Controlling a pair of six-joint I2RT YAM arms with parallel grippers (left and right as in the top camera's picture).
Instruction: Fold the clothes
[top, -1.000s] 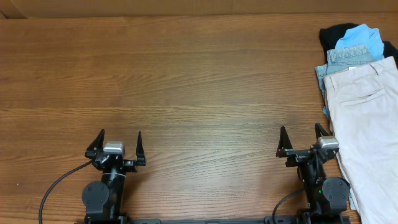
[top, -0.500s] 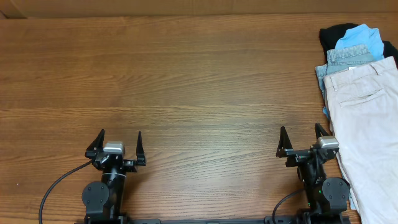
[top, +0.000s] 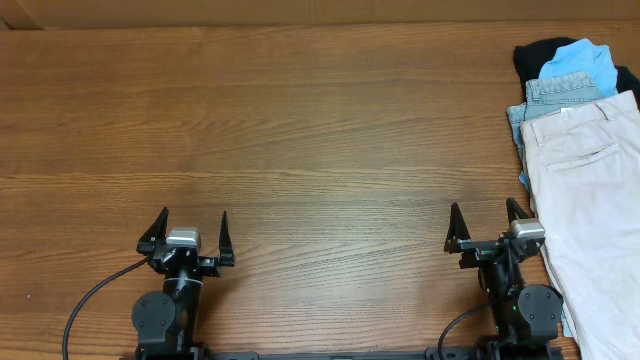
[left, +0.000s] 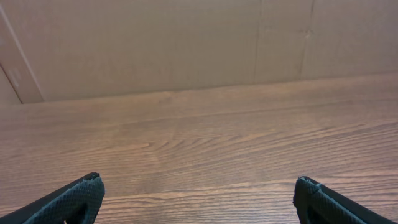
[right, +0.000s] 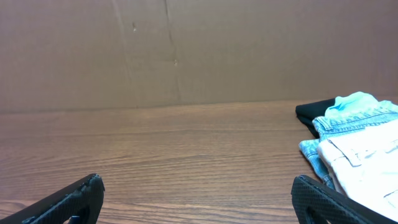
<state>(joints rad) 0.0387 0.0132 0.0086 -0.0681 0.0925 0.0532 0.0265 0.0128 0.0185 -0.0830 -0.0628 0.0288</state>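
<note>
The clothes lie in a pile at the table's right edge. On top are pale beige shorts (top: 590, 200) with a welt pocket; under them show light-blue denim shorts (top: 560, 92), a sky-blue garment (top: 583, 57) and a black garment (top: 535, 55). The right wrist view shows the beige shorts (right: 367, 155) and denim shorts (right: 354, 121) at its right side. My right gripper (top: 484, 225) stands open just left of the pile, near the front edge. My left gripper (top: 191, 232) stands open at the front left, far from the clothes, over bare wood (left: 199, 186).
A brown cardboard wall (left: 186, 43) runs along the far side of the wooden table (top: 300, 130). The arm bases and a black cable (top: 90, 305) sit at the front edge.
</note>
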